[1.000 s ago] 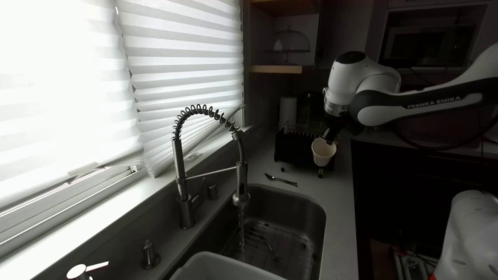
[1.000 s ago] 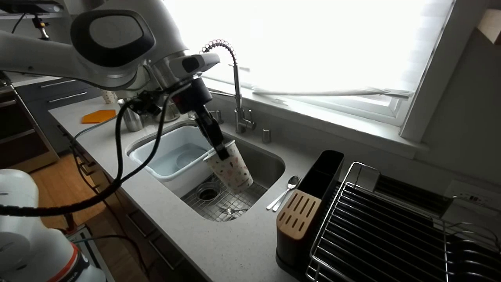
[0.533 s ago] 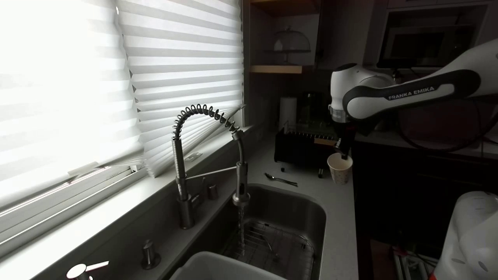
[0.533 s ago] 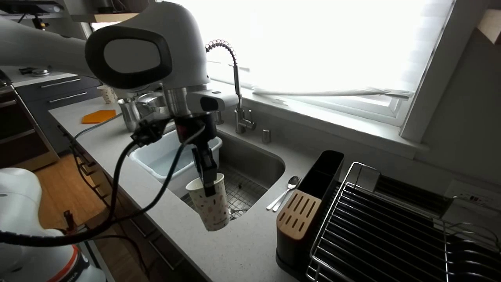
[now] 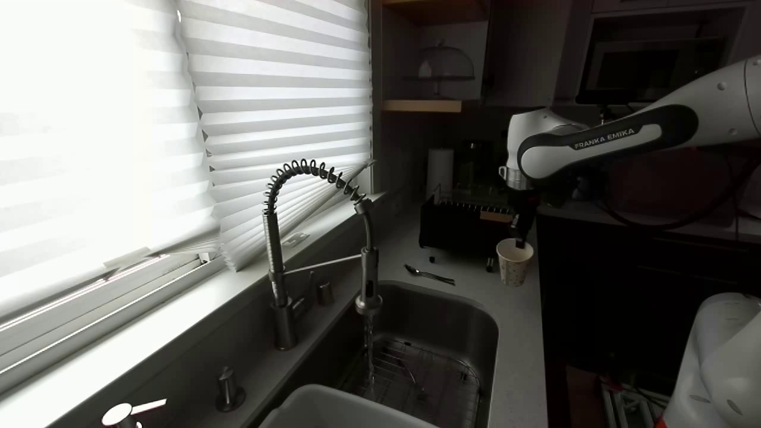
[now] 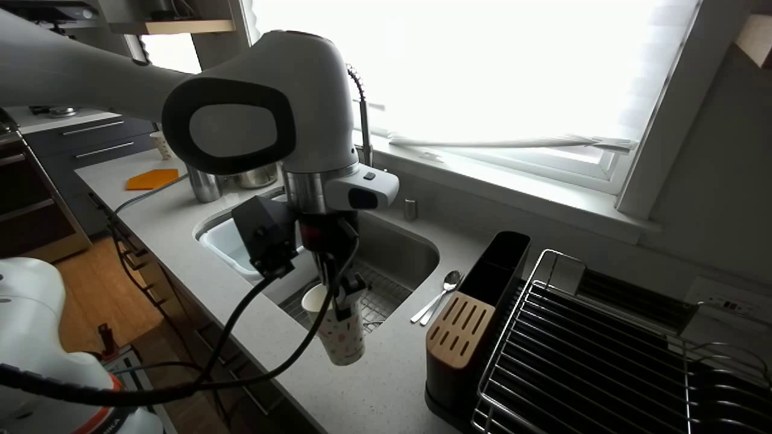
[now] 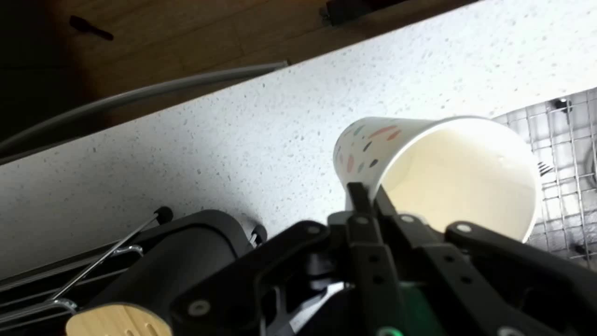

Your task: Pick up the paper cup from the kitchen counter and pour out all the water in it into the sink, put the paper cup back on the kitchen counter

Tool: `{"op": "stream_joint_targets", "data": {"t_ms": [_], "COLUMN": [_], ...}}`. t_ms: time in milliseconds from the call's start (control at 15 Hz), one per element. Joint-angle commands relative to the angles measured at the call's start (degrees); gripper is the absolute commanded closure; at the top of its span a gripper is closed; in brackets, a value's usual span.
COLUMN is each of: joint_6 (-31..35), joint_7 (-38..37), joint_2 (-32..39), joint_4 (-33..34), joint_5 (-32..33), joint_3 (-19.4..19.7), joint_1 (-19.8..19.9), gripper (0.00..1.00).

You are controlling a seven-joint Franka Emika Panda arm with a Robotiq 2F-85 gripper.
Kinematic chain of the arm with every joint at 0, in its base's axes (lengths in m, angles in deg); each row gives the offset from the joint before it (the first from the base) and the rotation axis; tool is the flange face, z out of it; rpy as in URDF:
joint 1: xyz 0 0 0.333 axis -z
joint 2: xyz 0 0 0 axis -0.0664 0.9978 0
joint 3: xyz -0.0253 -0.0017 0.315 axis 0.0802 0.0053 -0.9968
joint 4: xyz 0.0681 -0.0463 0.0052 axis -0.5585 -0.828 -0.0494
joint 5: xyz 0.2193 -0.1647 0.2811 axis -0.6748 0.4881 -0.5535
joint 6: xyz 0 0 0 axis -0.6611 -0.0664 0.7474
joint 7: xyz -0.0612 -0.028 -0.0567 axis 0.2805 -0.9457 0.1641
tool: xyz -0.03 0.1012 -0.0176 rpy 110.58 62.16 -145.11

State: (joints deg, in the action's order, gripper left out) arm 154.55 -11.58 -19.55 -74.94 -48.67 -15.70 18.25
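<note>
from wrist, clearest: pinched cup rim [image 7: 405,148]

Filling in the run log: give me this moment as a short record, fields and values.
hand: shut on the rim of the paper cup, one finger inside
cup position: mouth up, over the kitchen counter; contact unclear
cup contents: cannot tell
faucet: running into the sink
tub: in the sink
cutlery: on the counter, beside the sink
</note>
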Motion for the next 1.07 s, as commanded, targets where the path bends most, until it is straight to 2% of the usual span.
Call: {"op": "stream_joint_targets", "data": {"t_ms": [0,200,533,1000], "joint_6": [6.0,8.2,6.8,6.8], "joint_7": [2.9,3.9,3.6,-0.7], "joint_2": [2.5,4.0,7.0,11.1], "joint_4": [0.3,0.1,0.6,1.3], "joint_5": [-3.1,-6.9,-14.5,-15.0], "joint_3": [1.8,3.4,4.3,3.1], "joint_1": [1.6,2.2,2.8,4.4], "gripper": [0.99,0.99,0.99,0.99]}}
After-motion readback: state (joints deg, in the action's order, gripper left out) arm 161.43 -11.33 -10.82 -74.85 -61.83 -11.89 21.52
